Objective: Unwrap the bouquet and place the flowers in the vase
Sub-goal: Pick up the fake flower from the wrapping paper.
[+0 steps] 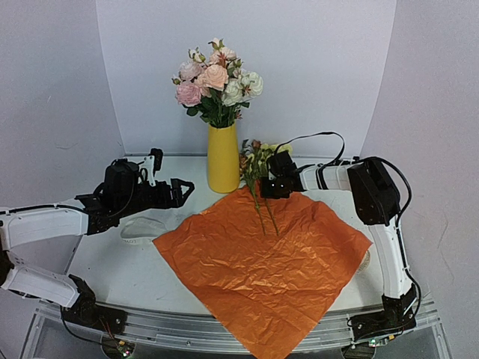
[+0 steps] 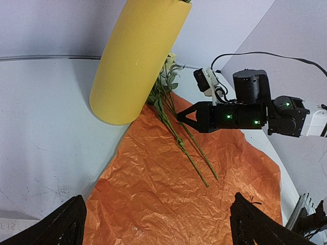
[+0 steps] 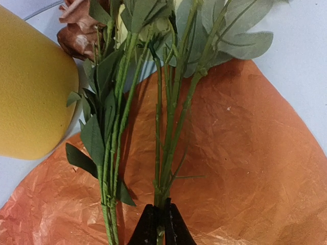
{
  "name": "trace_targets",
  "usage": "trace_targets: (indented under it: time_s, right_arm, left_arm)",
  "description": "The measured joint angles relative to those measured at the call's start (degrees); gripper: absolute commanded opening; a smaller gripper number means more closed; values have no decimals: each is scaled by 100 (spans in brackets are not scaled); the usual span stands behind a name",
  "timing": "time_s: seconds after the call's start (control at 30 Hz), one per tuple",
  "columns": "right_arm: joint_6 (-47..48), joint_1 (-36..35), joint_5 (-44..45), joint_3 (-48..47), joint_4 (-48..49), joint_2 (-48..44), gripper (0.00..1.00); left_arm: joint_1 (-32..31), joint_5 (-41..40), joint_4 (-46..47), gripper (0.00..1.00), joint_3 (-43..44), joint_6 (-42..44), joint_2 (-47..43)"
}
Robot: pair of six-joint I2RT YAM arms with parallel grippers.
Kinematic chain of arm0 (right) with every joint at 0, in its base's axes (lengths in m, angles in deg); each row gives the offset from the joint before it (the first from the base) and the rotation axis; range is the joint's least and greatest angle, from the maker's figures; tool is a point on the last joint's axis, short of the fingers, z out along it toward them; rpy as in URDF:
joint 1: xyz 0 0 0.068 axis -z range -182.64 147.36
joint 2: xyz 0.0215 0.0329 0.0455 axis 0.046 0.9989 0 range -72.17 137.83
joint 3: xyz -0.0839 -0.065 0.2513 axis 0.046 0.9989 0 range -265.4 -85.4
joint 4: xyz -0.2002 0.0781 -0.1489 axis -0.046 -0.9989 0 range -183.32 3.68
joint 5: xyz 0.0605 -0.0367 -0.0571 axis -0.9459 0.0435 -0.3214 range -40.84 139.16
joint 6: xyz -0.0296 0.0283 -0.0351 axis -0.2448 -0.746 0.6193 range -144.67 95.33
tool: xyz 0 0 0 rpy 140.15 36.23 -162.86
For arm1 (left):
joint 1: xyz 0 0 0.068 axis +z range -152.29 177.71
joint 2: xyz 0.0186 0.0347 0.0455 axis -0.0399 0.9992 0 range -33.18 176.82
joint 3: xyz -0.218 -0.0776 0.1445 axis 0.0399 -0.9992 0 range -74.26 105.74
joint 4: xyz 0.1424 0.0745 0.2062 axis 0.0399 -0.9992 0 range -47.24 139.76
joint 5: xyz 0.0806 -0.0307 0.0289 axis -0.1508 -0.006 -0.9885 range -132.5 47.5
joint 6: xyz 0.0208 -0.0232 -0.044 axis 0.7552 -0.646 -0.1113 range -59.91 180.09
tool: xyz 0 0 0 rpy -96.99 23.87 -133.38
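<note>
Nearest, orange paper [image 1: 262, 269] spread flat on the bench [image 1: 112, 254]. At left, left fingers [image 2: 61, 227] spread wide, gripping nothing. Farther on, right fingers [image 3: 145, 229] pinching stems of the flowers [image 1: 256, 161], lying across the paper's far corner, just beside the yellow vase [image 1: 223, 158] holding roses [image 1: 217, 78].

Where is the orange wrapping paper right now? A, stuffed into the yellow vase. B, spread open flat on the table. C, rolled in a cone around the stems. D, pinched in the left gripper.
B: the orange paper lies opened out flat on the table, with the flowers resting stems-down across its far corner beside the vase.
</note>
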Motion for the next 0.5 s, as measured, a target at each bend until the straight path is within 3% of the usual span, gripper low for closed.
trace_targets:
  time_s: [0.2,0.5]
  right_arm:
    - [-35,26,87,247,109,-57,0]
    - [-140,140,846,1143,-26,-1154,0]
  left_arm:
    - [0,4,2,99,-2,0,17]
    - [0,15,4,99,-2,-2,17]
